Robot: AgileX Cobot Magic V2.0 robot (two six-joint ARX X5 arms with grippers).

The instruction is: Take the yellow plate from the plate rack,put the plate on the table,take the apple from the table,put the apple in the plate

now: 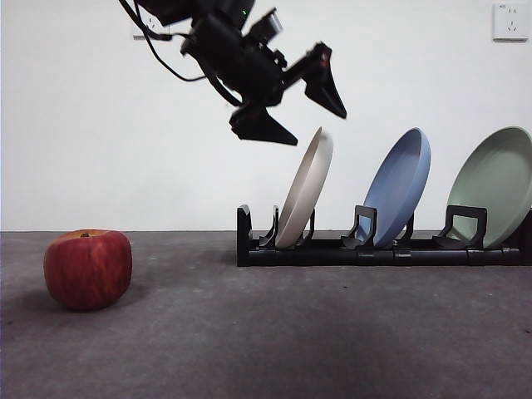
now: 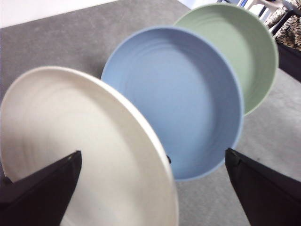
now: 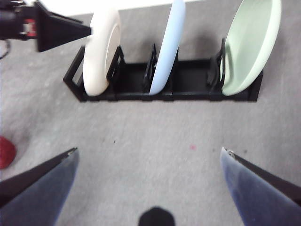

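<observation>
Above the rack: our left gripper (image 1: pixel 303 108), fingers spread, nothing held.
Yellow plate (image 1: pixel 305 189): stiff, smooth, likely slippery; we pinch its upper rim.
Right gripper (image 3: pixel 150 157): released, waiting.

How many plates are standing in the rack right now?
3, all upright in the plate rack: the yellow plate at the apple-side end, the blue plate in the middle, the pale green plate at the far end.

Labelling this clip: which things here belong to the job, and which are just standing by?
Job: yellow plate, plate rack, apple, table, open left gripper above the plate.
Bystanders: blue plate, green plate, wall socket.
</observation>
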